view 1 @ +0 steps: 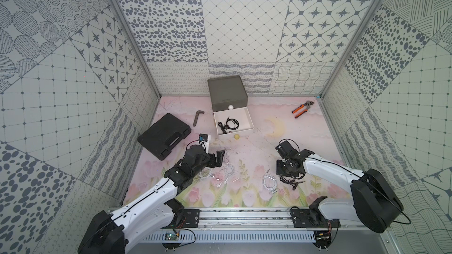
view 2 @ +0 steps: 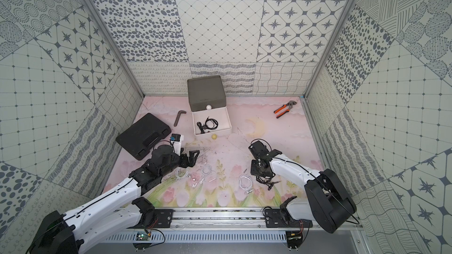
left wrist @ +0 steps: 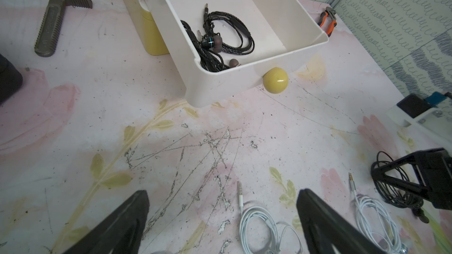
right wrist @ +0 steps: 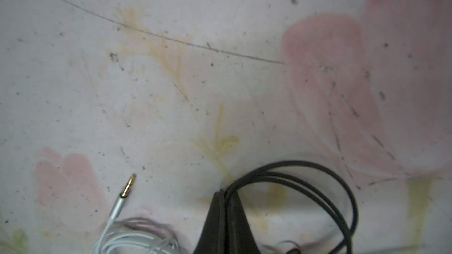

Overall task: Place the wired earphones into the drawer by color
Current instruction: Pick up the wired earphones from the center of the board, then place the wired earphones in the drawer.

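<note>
The drawer (view 1: 227, 92) stands at the back, its white middle tier (view 1: 250, 119) pulled out with black wired earphones (view 1: 228, 125) lying coiled inside. My right gripper (right wrist: 223, 206) is shut on the cord of another black earphone coil (right wrist: 305, 179), which rests on the mat (view 1: 291, 180). White earphones (view 1: 269, 183) lie just beside it. Over the mat my left gripper (left wrist: 222, 216) stands open, and a white coil (left wrist: 259, 223) lies between its fingers without touching them. More white earphones (view 1: 230, 168) lie by the left arm.
A flat black case (view 1: 163, 135) lies at the left, with a grey angled tool (view 1: 197, 117) behind it. Orange-handled pliers (view 1: 302, 109) lie at the back right. The yellow ball knob (view 1: 236, 137) pokes out from the front of the open drawer.
</note>
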{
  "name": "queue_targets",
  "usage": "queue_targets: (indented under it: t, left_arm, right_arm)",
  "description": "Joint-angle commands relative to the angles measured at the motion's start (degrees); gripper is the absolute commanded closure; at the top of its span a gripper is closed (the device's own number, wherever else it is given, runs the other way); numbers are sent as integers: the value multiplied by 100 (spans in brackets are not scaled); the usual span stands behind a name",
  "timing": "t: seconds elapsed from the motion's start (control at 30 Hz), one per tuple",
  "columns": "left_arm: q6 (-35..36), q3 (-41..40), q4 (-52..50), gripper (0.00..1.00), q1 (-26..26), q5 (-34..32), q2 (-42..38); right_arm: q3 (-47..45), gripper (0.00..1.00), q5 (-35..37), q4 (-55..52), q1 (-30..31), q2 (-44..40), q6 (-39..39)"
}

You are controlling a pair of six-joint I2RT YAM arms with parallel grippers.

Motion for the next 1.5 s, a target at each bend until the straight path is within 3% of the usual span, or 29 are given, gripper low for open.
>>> queue_targets:
  t: [0.0, 0.43, 0.87, 1.2, 1.47]
  left_arm:
    - [190, -13, 299, 1, 44, -61, 13]
    - [188, -6, 306, 1, 44, -35, 41]
    - [179, -24, 261, 1, 44, -96, -59]
    - [188, -52, 235, 1, 44, -192, -145]
    - [162, -87, 225, 1, 43, -293, -208]
  right_arm:
    - [-117, 100, -119, 107, 27, 7, -3]
    - [37, 100, -35, -173, 23, -913, -72]
    - [1066, 100, -44, -721, 18, -1794, -387]
    - [2155, 100, -144, -525, 19, -1656, -764]
    - [2764, 100, -597, 459, 33, -1106, -864]
